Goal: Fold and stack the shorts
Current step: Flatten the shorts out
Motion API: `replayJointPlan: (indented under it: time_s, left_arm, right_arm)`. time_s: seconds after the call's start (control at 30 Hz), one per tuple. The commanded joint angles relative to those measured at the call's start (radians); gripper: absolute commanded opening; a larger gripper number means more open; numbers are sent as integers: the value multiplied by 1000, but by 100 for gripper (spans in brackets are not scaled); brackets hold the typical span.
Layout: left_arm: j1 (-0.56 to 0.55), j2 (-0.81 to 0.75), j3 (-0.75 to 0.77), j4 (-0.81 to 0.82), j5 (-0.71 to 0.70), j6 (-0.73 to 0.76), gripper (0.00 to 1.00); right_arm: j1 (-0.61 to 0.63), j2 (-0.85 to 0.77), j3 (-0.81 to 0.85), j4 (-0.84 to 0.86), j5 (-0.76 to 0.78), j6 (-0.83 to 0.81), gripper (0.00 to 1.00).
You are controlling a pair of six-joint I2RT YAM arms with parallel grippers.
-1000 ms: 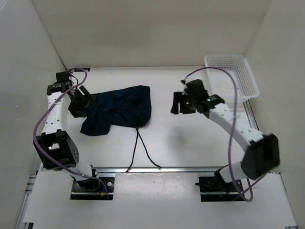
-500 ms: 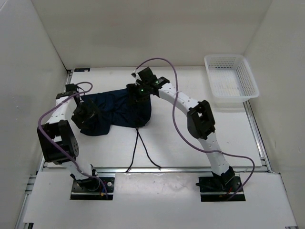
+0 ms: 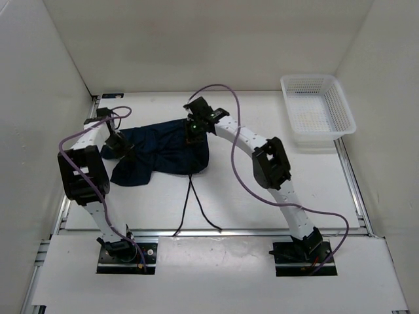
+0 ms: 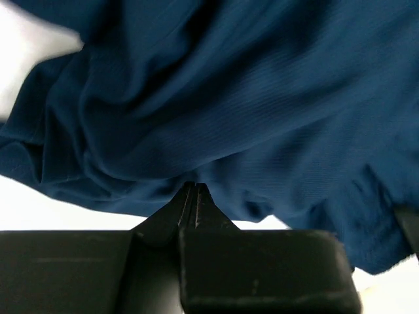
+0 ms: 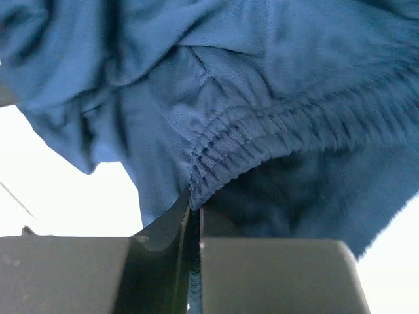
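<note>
The dark navy shorts [image 3: 160, 149] lie crumpled left of centre, drawstring [image 3: 188, 196] trailing nearward.

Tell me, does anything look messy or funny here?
Yes. The dark navy soft fabric shorts lie crumpled in a heap, not flat, and their thin dark drawstring trails loose across the white table toward the near edge.

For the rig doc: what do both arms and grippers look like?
Left arm and right arm: white links, black joint housings, a purple cable looping along each. Green light on the right wrist. Left gripper and right gripper: matte black, flat tapering fingers.
</note>
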Motion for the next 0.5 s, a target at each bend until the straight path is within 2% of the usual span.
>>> replayJointPlan:
  time_s: [0.0,0.27,0.37,0.47]
  left_arm:
    - [-6,-19,96,-1,21,6,10]
    - [-35,-22,445,-137,47,6,10]
    - [-60,-67,421,-146,47,6,10]
    - [-106,-151,294,-122,57,25,10]
  right_arm:
    - [-53,-261,-64,63,96,-35,0]
    - [-211,-572,-159,55,77,-129,0]
    - [-234,-693,-263,15,64,-181,0]
    - [-234,-854,-516,15,134,-218,0]
